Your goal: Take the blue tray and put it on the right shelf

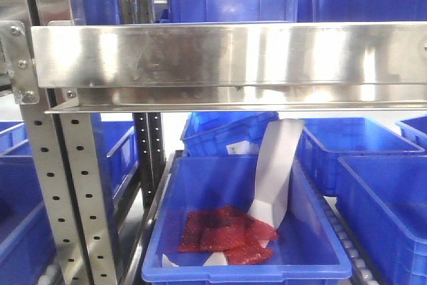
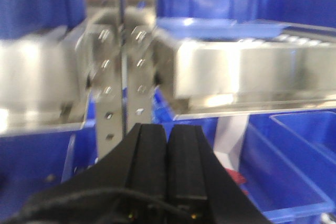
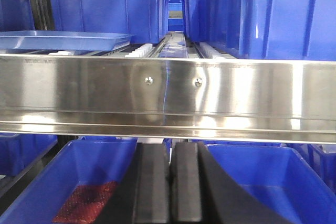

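The blue tray (image 3: 63, 40) lies flat on the rollers of the right shelf (image 3: 168, 93), just behind its shiny steel front rail. In the blurred left wrist view the blue tray (image 2: 210, 24) shows above the rail of the right shelf (image 2: 252, 69). My right gripper (image 3: 170, 148) hangs below and in front of the rail, shut with nothing between its fingers. My left gripper (image 2: 168, 129) is also shut and empty, level with the perforated upright. The front view shows the right shelf's rail (image 1: 227, 58) but neither gripper.
Deep dark-blue bins (image 3: 110, 11) (image 3: 262, 14) stand on the shelf behind and right of the tray. Below the rail, a bin (image 1: 320, 245) holds red mesh bags (image 1: 227, 231) and a white paper strip (image 1: 273, 171). Perforated grey uprights (image 1: 73, 198) stand at the left.
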Action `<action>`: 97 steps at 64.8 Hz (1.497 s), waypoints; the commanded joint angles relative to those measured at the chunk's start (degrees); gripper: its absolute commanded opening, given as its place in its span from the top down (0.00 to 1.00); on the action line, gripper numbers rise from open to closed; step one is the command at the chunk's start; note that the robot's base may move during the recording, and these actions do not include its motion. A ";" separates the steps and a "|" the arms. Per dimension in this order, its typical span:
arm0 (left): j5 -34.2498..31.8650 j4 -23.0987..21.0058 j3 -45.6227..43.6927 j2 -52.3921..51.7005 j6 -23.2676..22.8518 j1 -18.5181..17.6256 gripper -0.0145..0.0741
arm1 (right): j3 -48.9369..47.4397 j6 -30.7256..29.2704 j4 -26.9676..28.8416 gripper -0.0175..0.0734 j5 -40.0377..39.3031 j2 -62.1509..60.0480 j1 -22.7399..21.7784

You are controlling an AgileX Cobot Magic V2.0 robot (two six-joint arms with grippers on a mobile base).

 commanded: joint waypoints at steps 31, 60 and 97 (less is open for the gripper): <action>-16.96 7.49 5.17 -0.19 -7.02 9.66 0.89 | -1.33 -0.05 -0.07 0.75 -4.63 -0.77 -0.38; -11.59 10.62 5.17 -0.19 -10.34 9.46 0.89 | -1.33 -0.05 -0.07 0.75 -4.63 -0.77 -0.38; -11.47 10.73 5.17 -0.19 -10.34 8.29 0.89 | -1.33 -0.05 -0.07 0.75 -4.63 -0.77 -0.38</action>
